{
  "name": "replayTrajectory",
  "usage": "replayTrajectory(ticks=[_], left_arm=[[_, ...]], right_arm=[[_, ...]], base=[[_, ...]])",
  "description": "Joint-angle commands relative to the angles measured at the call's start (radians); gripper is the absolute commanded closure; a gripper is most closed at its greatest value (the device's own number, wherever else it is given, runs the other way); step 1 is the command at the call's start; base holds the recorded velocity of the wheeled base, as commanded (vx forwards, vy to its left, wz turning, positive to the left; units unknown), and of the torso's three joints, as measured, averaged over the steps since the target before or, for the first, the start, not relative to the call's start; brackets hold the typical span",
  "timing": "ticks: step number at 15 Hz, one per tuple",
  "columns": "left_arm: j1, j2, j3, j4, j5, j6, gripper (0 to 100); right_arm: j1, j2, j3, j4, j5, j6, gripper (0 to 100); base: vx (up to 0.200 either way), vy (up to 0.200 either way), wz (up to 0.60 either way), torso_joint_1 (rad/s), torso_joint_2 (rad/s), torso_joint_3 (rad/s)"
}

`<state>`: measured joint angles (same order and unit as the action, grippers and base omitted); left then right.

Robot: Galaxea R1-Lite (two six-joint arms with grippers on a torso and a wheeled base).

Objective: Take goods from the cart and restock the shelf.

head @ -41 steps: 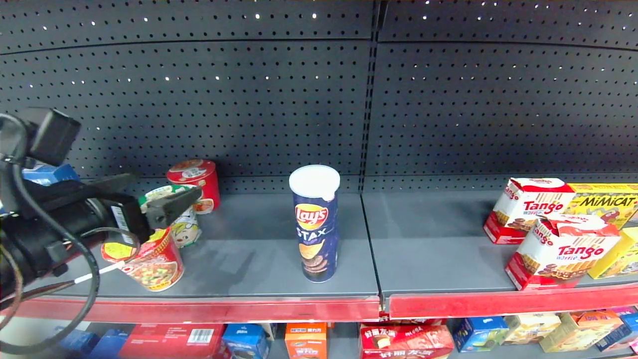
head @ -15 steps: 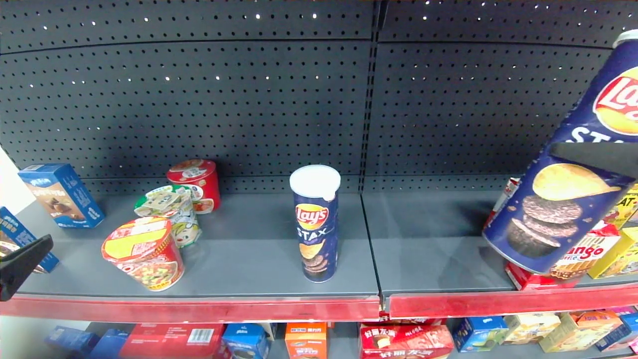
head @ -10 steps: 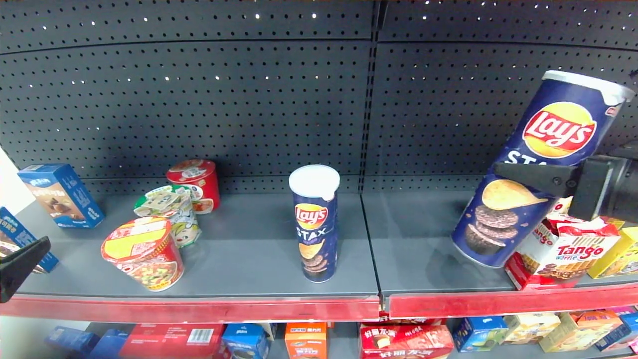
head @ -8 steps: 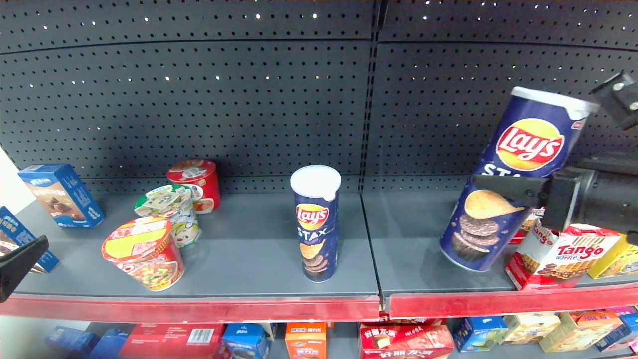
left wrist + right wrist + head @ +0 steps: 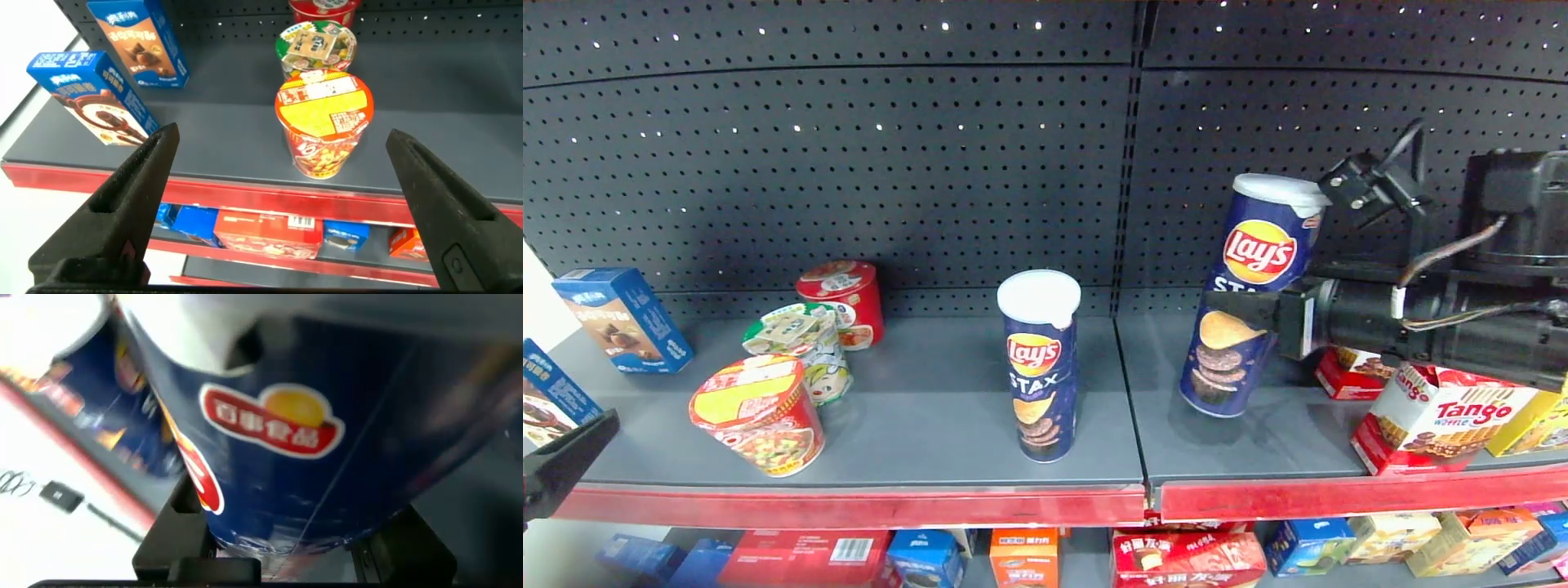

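Head view, right end effector [image 5: 1235, 309] gripping can [image 5: 1262, 245]

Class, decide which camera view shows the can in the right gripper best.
The head view: the whole can shows, tilted, with the right gripper around its middle. The right wrist view gives a close stretch of its blue side. The left wrist view faces noodle cups instead.

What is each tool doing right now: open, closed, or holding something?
Left tool: open, holding nothing.
Right tool: closed on the tilted blue chip can.
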<state>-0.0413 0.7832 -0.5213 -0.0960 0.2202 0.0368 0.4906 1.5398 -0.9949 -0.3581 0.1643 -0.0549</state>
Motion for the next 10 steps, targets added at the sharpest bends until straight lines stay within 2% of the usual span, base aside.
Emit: replayTrajectory(ticks=[1,4,10], left_arm=[[0.000,0.005,0.003,-0.001,0.001,-0.002,0],[0.000,0.007,0.004,-0.001,0.001,0.000,0],[-0.002,0.013,0.006,-0.001,-0.002,0.000,0]], right_arm=[[-0.003,0.143,-0.044,-0.078,0.000,-0.005,100],[-0.001,0.210,-0.100,-0.082,0.000,-0.006,100],[0.037,0.402,-0.332,-0.084,0.008,-0.005,100]], base=[[0.000,0.000,0.00,0.000,0.00,0.000],[0.000,0.000,0.00,0.000,0.00,0.000],[0.000,0.000,0.00,0.000,0.00,0.000]])
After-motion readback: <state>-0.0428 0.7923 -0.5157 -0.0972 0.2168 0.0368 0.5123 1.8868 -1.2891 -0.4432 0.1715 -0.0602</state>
